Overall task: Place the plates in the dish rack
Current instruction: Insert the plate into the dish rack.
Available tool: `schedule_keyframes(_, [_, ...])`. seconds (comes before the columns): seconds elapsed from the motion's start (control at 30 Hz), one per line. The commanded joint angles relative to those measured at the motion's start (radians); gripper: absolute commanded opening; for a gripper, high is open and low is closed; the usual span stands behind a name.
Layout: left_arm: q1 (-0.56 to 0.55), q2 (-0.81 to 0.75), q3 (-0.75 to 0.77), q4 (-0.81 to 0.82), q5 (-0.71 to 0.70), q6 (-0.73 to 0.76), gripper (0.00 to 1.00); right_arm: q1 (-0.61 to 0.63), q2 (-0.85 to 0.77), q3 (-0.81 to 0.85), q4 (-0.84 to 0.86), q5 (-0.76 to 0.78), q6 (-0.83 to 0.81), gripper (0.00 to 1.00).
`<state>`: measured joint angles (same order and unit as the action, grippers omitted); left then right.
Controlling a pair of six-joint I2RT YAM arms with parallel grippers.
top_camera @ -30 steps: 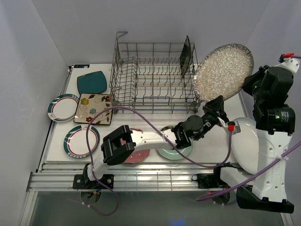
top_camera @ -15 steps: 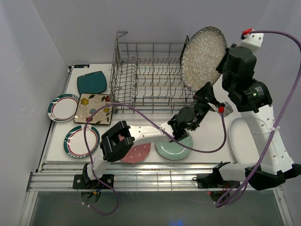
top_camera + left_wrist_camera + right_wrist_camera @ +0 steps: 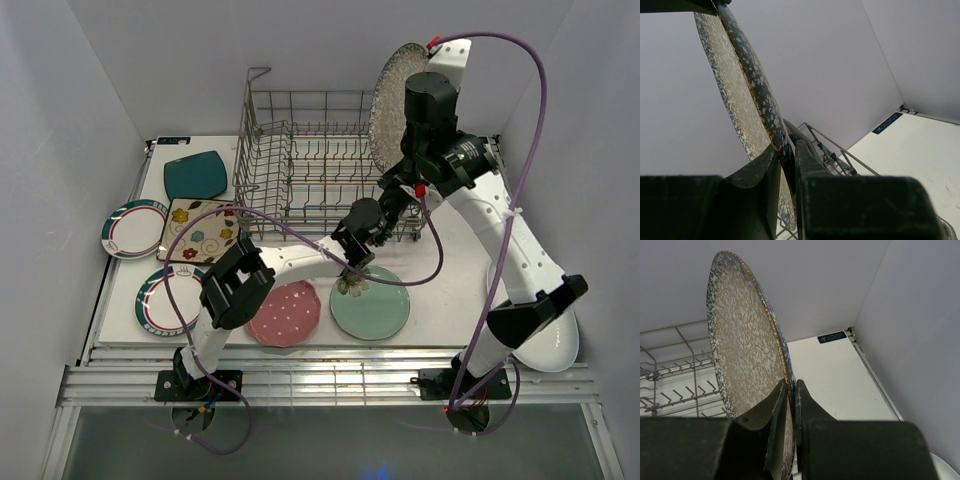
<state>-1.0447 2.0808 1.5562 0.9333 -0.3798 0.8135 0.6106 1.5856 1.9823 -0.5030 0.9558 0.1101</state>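
Now, speckled silver round plate: standing on edge, hanging over the right end of the grey wire dish rack, not yet slotted.
Right tool: clamping the plate's rim, higher up than the left tool.
Left tool: pinching that same rim.
Handling: probably behaving stiff, fairly heavy, slick and chippable; holding it by the rim is working, so lowering into a slot is calling for care.

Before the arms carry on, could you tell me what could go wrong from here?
The left tool and right tool both pinch the rim of one speckled plate; out-of-step moves could twist it loose. It hangs upright over the dish rack's right end, so it could strike the wires while being lowered.
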Motion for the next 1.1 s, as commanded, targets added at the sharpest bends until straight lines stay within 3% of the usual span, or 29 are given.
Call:
schedule_keyframes(0.0, [0.070, -0.128, 0.019, -0.039, 0.154, -0.097, 0.00, 0.067, 0.022, 0.113, 0.173, 0.008, -0.013, 0.08])
schedule_keyframes(0.43, [0.224, -0.094, 0.079, -0.126, 0.297, -0.315, 0.00, 0.067, 0.247, 0.272, 0.398, 0.037, -0.292, 0.08])
schedule_keyframes(0.7, [0.276, -0.001, 0.205, -0.186, 0.329, -0.438, 0.00, 0.063, 0.274, 0.190, 0.648, 0.001, -0.473, 0.08])
schedule_keyframes(1.07, [0.299, 0.091, 0.327, -0.254, 0.323, -0.600, 0.00, 0.028, 0.317, 0.115, 0.747, -0.095, -0.586, 0.08])
